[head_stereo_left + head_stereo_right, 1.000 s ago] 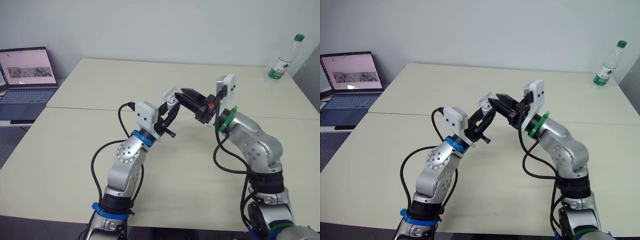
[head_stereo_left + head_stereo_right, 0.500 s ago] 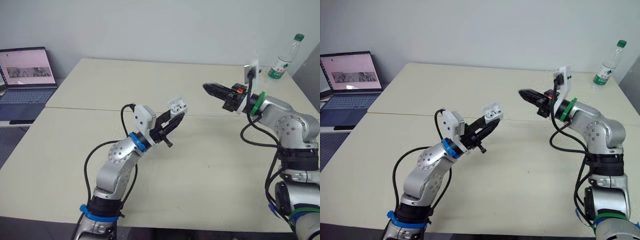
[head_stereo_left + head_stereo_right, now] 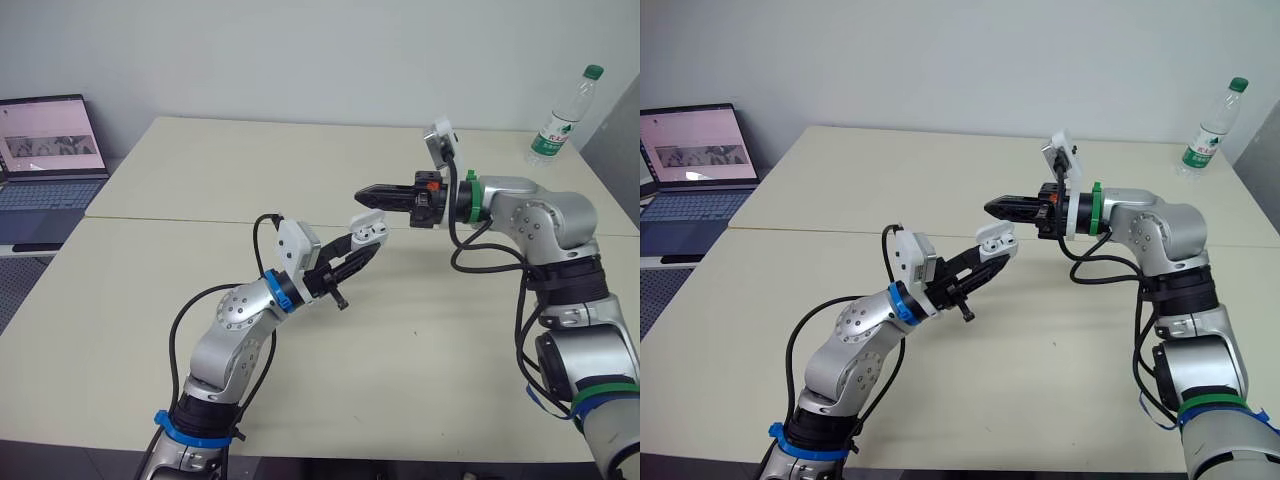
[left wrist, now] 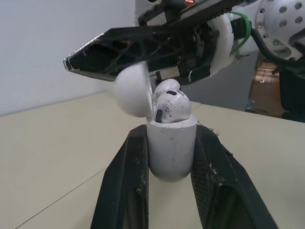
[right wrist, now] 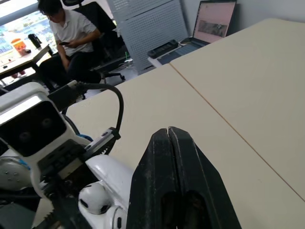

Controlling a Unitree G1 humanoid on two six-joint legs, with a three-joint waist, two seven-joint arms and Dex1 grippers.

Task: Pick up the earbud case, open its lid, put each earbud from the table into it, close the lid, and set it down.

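Note:
My left gripper [image 3: 362,245] is shut on the white earbud case [image 4: 170,143], held above the middle of the table. The case's lid [image 4: 134,90] stands open and two white earbuds [image 4: 167,101] sit in it. My right gripper [image 3: 364,195] is shut with nothing between its fingers. Its tips hover just above and behind the open lid [image 3: 374,227], close to the lid in the left wrist view. From the right wrist, the case [image 5: 107,183] shows below the shut fingertips [image 5: 168,136].
A laptop [image 3: 50,165] stands open at the far left on a side surface. A plastic water bottle [image 3: 564,117] stands at the table's back right corner. The beige table [image 3: 400,340] has a seam running across its middle. A seated person [image 5: 71,36] appears beyond the table.
My right gripper swung away to the right, then came back left to just above the open case. The left arm lowered and shifted the case slightly right.

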